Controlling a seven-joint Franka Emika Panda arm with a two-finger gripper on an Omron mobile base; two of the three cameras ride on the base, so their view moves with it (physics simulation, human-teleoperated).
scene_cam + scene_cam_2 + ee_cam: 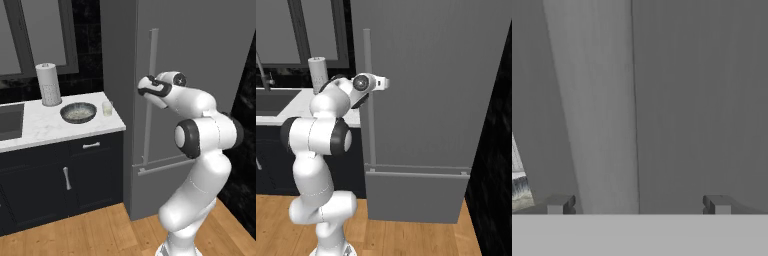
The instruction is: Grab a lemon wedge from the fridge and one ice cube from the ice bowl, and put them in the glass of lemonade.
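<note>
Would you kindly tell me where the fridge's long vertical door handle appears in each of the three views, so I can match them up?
Left base view: the door handle runs down the fridge front at centre, passing behind the gripper.
Right base view: the handle stands left of centre, behind the hand.
Hand view: the handle is the broad pale bar left of centre, between the open fingertips.
Shared landmark: the handle itself.

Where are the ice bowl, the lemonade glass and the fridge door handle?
ice bowl (pixel 78 112): left base view, pale speckled inside.
glass of lemonade (pixel 107 108): left base view, its side wall.
fridge handle (pixel 369 100): right base view, mid-bar.
</note>
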